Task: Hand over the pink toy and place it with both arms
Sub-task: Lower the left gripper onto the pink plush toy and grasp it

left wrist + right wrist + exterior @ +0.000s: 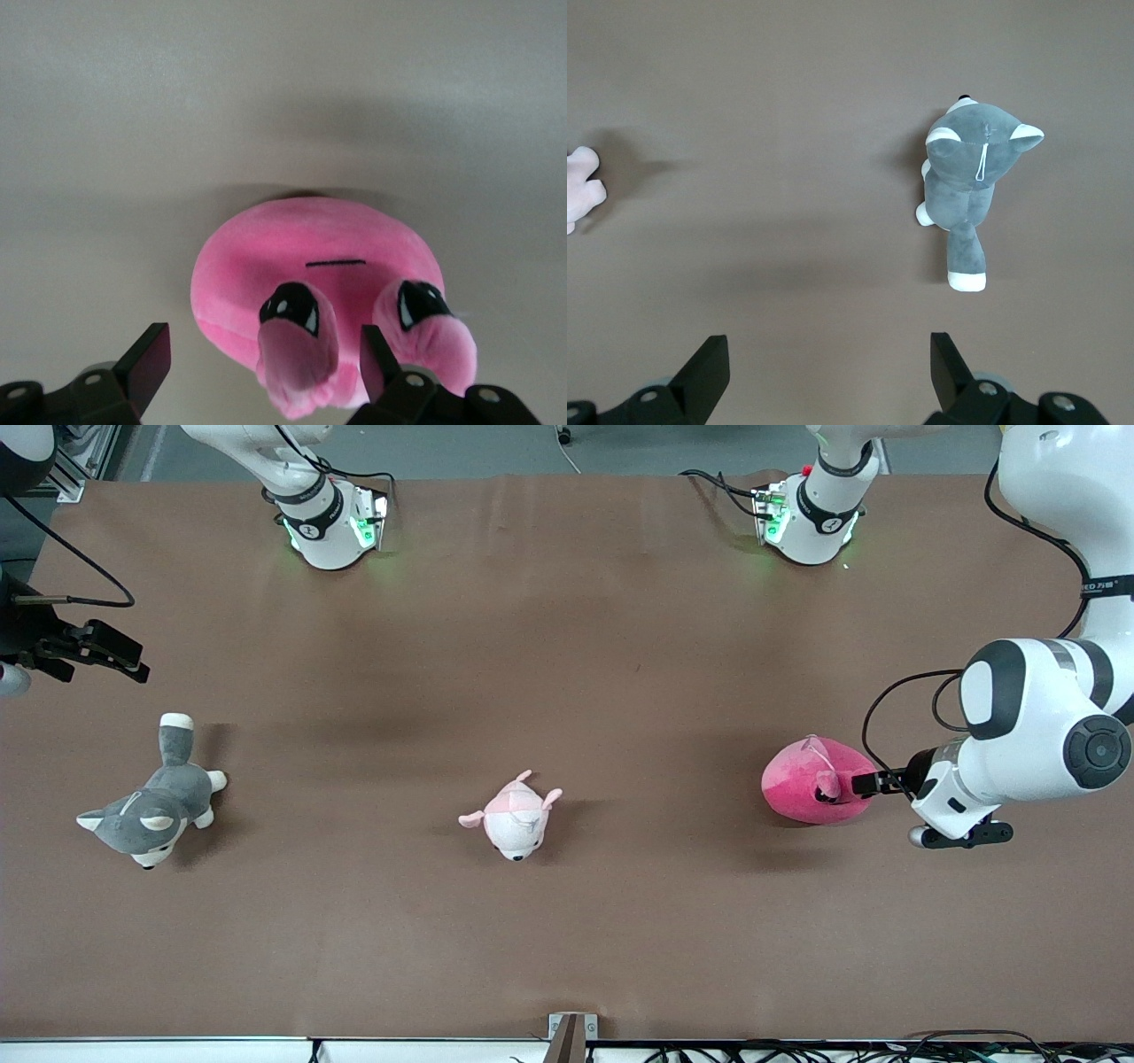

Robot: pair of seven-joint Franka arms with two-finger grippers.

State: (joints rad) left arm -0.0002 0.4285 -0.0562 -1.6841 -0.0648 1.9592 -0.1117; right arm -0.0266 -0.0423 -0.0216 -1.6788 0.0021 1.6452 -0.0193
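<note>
The pink toy (808, 786) lies on the brown table toward the left arm's end. In the left wrist view it (310, 252) fills the middle, with two dark eyes and pale pink flaps. My left gripper (861, 784) is above the toy, open. In the left wrist view one of the toy's flaps shows below, between the left gripper's spread fingers. My right gripper (120, 657) hangs open and empty over the table's right-arm end, above the husky; it also shows in the right wrist view (828, 350).
A grey-and-white husky plush (151, 815) lies toward the right arm's end and shows in the right wrist view (970, 181). A small pale pink-and-white plush (514, 821) lies mid-table, its edge in the right wrist view (579, 197). Arm bases stand along the table's back edge.
</note>
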